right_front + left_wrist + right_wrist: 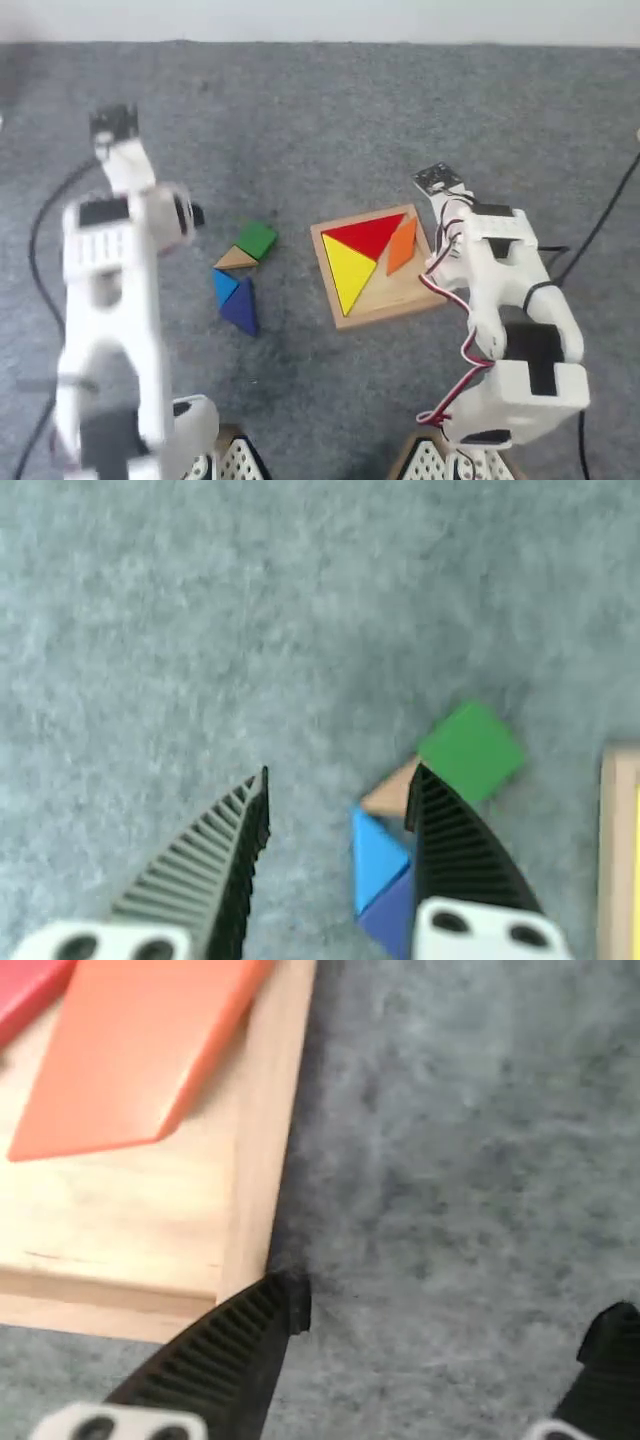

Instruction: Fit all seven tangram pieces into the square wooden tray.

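Far left, above the grey felt-covered bench [330, 120]: left tool [340, 775], partly open, gripping nothing, near the loose cluster.

Next along, four pieces lying outside the tray, touching one another in a tight group:
- green wooden square [257, 240] at the far end
- small tan wooden triangle [236, 258] against it
- light blue triangle [224, 286] on the near side of that
- dark blue triangle [242, 306] nearest the arms' bases

Then, apart from them, the square wooden tray [400, 295], turned slightly askew. Inside it, three pieces lying flat: large yellow triangle [348, 270] and large red triangle [367, 235] meeting edge to edge, orange parallelogram [402, 245] beside them towards the right rim. Bare wood showing along the near and right part of the tray floor.

Just off the tray's right corner, low over the felt: right tool [452, 1310], gaping and likewise empty, close by the rim.

By this reckoning, three of seven placed, four to go. Likely next: a pick from the cluster by the left tool.
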